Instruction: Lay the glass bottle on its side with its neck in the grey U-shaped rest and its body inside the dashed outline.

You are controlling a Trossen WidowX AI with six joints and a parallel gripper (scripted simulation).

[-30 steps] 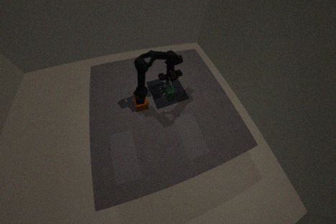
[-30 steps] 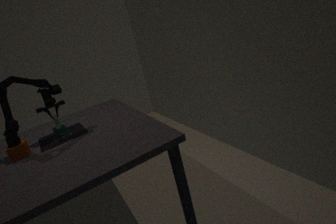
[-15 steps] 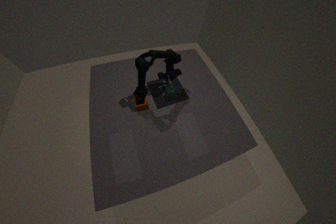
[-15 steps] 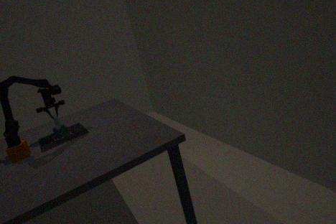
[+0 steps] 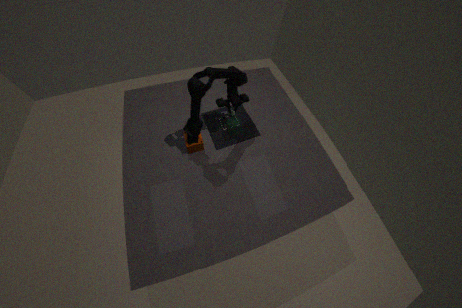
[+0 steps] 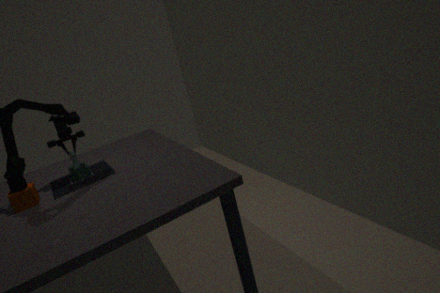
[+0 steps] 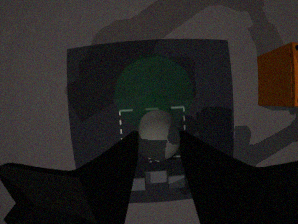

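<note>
One green bottle [image 5: 233, 120] [image 6: 81, 171] [image 7: 153, 85] in pincer [image 5: 232, 112] [image 6: 73, 154] [image 7: 158, 136], contents unclear.

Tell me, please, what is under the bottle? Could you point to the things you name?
Under the bottle [image 6: 81, 172] [image 7: 154, 82] is the dark mat [image 5: 243, 134] [image 6: 104, 167] [image 7: 212, 65]. The bottle covers part of the outline; whether its base touches, I cannot see.

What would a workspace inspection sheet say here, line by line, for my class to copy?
Surface: grey-mauve rectangular table top, with a dark square mat on it.
Job's things: green glass bottle, roughly upright over the mat, neck up, not laid down; white dashed outline partly hidden; small grey blocks, probably the rest.
Clutter: nothing seen.
Gripper: black two-fingered gripper, shut on the bottle's neck.
Cables: nothing seen.
Surroundings: orange block-shaped arm base; plain walls, pale floor, dim light.
</note>
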